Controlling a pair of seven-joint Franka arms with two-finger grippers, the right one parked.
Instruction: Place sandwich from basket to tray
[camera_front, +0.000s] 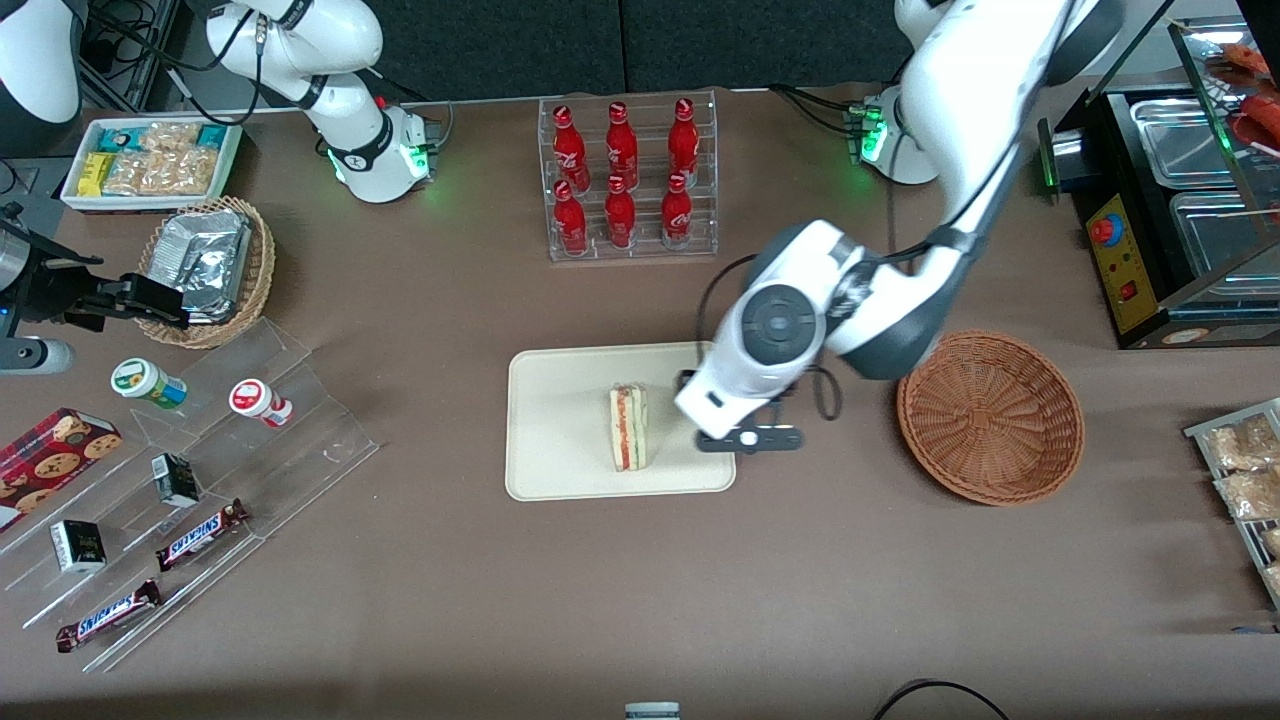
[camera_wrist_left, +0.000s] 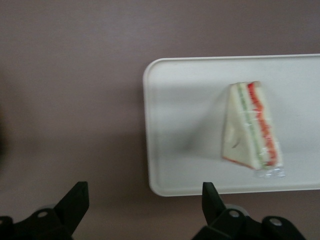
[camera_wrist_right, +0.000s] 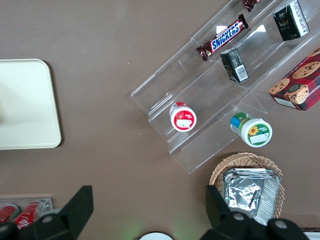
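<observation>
Sandwich (camera_front: 629, 428) lies on the cream tray (camera_front: 560, 470), roughly at its middle, its red and green filling edge turned up toward the camera and a clear wrap around it. The pincer (camera_wrist_left: 145, 202) hangs above the tray's edge nearest the woven basket (camera_front: 990, 416), its fingers spread wide apart and holding nothing; the wrist view shows one finger (camera_wrist_left: 75, 200) over bare brown bench (camera_front: 640, 600) and the other over the tray's rim. The basket sits beside the tray toward the working arm's end of the bench, apart from it, with nothing inside. The arm's white wrist covers the tray's corner on that side. Farther from the front camera than the tray stands a clear rack of six red cola bottles (camera_front: 625, 175). Toward the parked arm's end lie clear stepped shelves (camera_front: 290, 400) with Snickers bars (camera_front: 203, 534), small jars and dark cartons, plus a tan wicker basket of foil packs (camera_front: 205, 265).
</observation>
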